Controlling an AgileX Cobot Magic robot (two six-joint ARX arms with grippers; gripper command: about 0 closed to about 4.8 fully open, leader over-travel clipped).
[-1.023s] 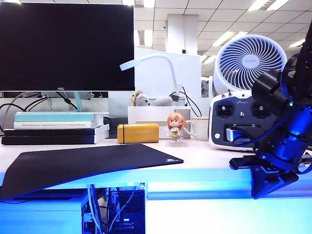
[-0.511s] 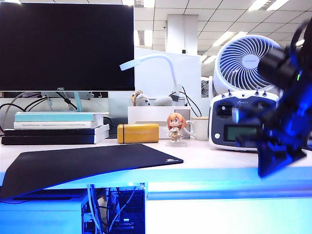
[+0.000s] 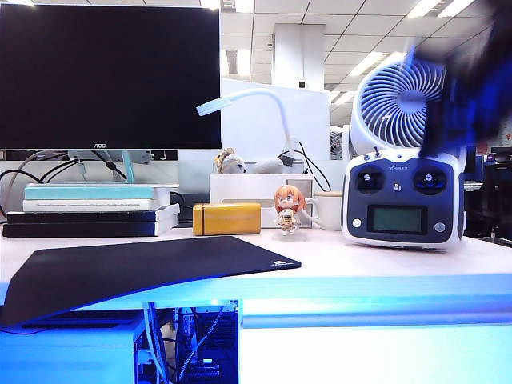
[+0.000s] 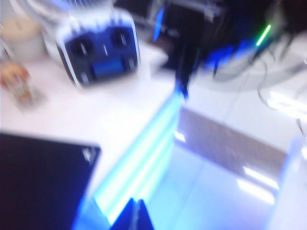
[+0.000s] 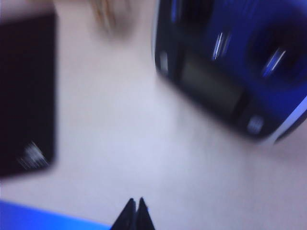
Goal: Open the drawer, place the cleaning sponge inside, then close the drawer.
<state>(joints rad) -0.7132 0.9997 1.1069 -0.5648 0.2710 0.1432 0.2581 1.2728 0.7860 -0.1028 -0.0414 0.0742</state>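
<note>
Now, right end effector (image 5: pixel 135 211): fingertips pressed together, empty, above the worktop (image 5: pixel 144 143).
Left end effector (image 4: pixel 135 214): tips together, empty, over the worktop edge.
Remote controller (image 3: pixel 402 196): at 3 o'clock.
Mouse pad (image 3: pixel 144 268): at 8 o'clock.
Drawer (image 3: pixel 376 352): shut, at 5 o'clock.
Sponge: cannot tell.

Exterior view sharp and bright, lit by ceiling panels (image 3: pixel 364 60); strong blue glow along the bench (image 3: pixel 360 280) front edge. Right arm (image 3: pixel 468 76) a dark motion smear at upper right. Both wrist views heavily motion-blurred: remote controller (image 4: pixel 98 50) soft, mouse pad (image 5: pixel 24 91) edges smeared. Blue-white glare streaks on the floor (image 4: pixel 225 182) in left wrist view.
</note>
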